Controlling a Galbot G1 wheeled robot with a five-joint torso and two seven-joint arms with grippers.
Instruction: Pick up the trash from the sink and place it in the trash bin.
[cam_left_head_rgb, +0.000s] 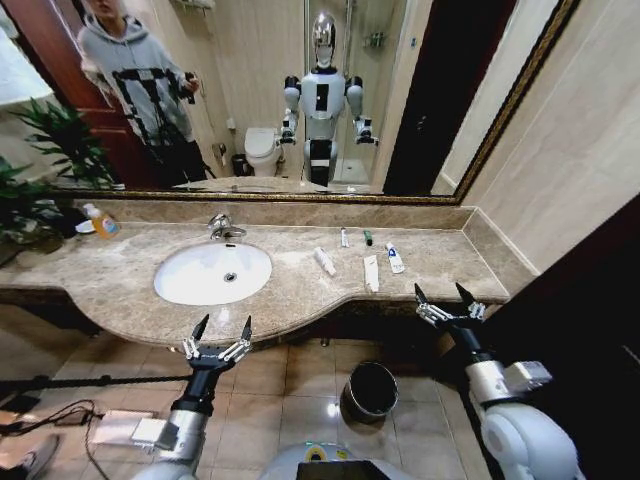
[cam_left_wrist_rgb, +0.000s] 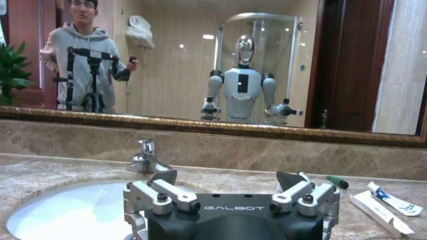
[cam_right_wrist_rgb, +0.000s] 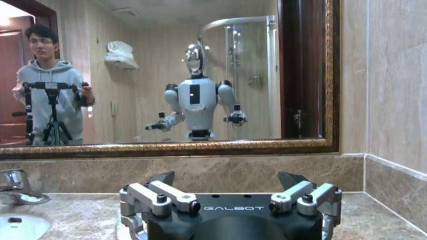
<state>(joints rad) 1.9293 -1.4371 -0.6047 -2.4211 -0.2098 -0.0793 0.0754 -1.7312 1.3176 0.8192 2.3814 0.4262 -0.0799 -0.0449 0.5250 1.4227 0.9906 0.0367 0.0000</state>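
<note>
The white oval sink (cam_left_head_rgb: 190, 285) sits in the beige marble countertop; its basin holds no items. The trash lies on the counter to its right: a white tube (cam_left_head_rgb: 325, 261), a small white tube (cam_left_head_rgb: 344, 238), a dark green one (cam_left_head_rgb: 368, 238), a blue-marked tube (cam_left_head_rgb: 395, 258) and a white sachet (cam_left_head_rgb: 371, 272). The dark round trash bin (cam_left_head_rgb: 369, 391) stands on the floor below. My left gripper (cam_left_head_rgb: 221, 335) hovers open at the counter's front edge before the sink (cam_left_wrist_rgb: 60, 212). My right gripper (cam_left_head_rgb: 445, 298) is open at the counter's right end. The left wrist view shows the green item (cam_left_wrist_rgb: 337, 182), sachet (cam_left_wrist_rgb: 380, 212) and blue-marked tube (cam_left_wrist_rgb: 393, 199).
A chrome faucet (cam_left_head_rgb: 222, 228) stands behind the basin. An orange-liquid bottle (cam_left_head_rgb: 103, 222) and a plant (cam_left_head_rgb: 40, 170) are at the far left. A large mirror backs the counter, and a wall closes the right end. Cables lie on the tiled floor at left.
</note>
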